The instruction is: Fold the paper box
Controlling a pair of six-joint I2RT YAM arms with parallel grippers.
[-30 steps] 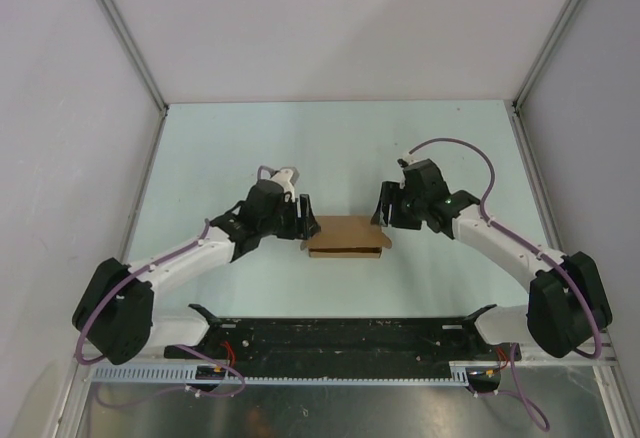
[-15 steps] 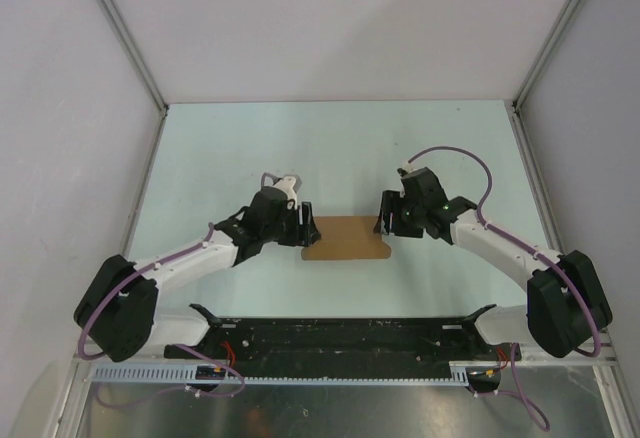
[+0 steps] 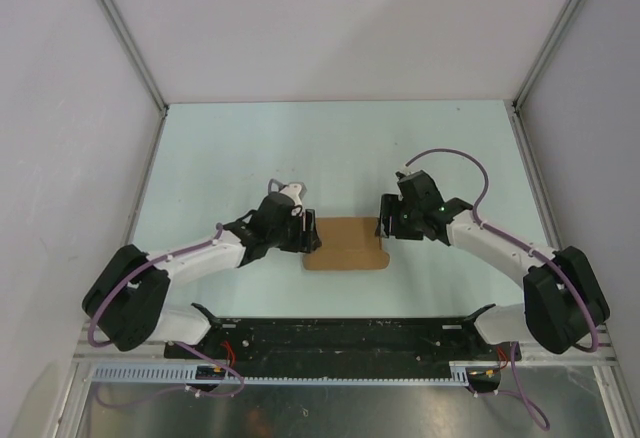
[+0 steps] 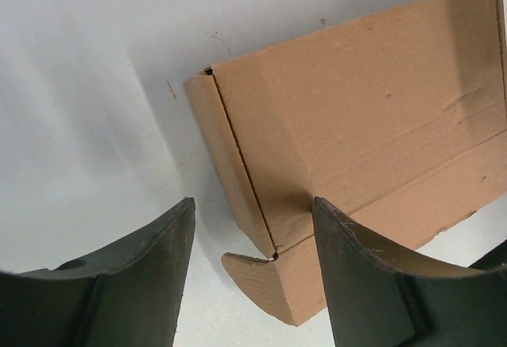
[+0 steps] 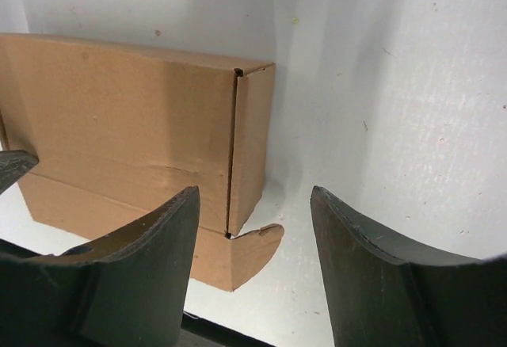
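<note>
Both arms are the same build. The left arm (image 3: 190,258) and right arm (image 3: 495,243) have white link shells with black joint blocks. Furthest back from each gripper sits a bulky rounded black base housing (image 3: 125,298), the right one matching it. A purple cable (image 3: 455,148) loops up just behind the right wrist and runs along the arm. The left arm's own purple line curls around its base end. A small white bracket (image 3: 288,190) sits right behind the left gripper (image 3: 310,233). There is a tiny green light (image 3: 437,207) on the black wrist block behind the right gripper (image 3: 383,220). The fingers (image 4: 119,284) are matte black and wedge-shaped with curved inner faces and pale scuffed edges. It's the same on the right wrist view.
</note>
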